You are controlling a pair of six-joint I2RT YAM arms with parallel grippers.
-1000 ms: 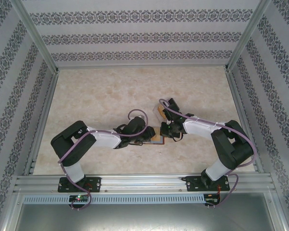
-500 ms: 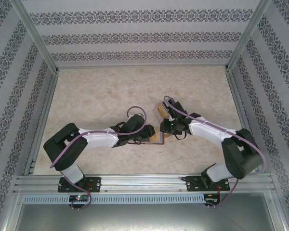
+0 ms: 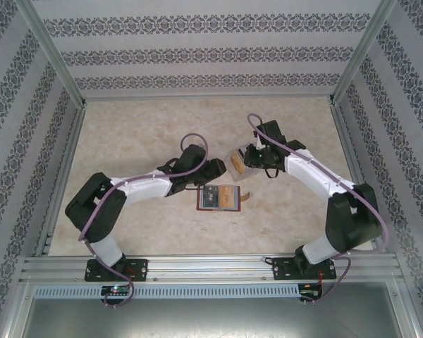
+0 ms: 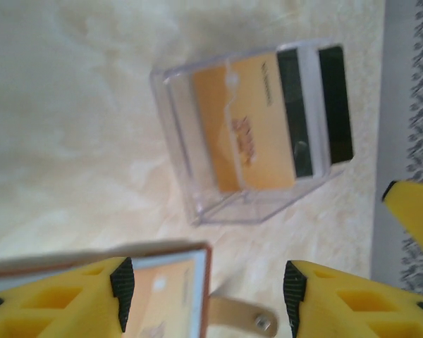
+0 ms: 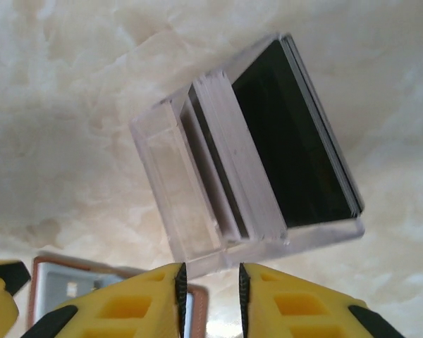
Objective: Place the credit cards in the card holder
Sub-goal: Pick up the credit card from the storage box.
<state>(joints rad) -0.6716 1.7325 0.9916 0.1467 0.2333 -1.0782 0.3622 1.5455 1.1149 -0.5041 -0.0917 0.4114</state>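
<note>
The card holder lies open on the bench, near the middle, with a card showing inside. Just on its far side stands a clear case that holds more credit cards. The left end effector hangs over the holder's edge, fingers wide apart and empty. The right end effector is close to the case, fingers only a little apart, gripping nothing.

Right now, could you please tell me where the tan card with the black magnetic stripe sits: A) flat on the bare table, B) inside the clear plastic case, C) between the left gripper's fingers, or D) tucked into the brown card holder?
B: in the left wrist view the tan card stands inside the clear plastic case, apart from the card holder lying nearer the camera.
</note>
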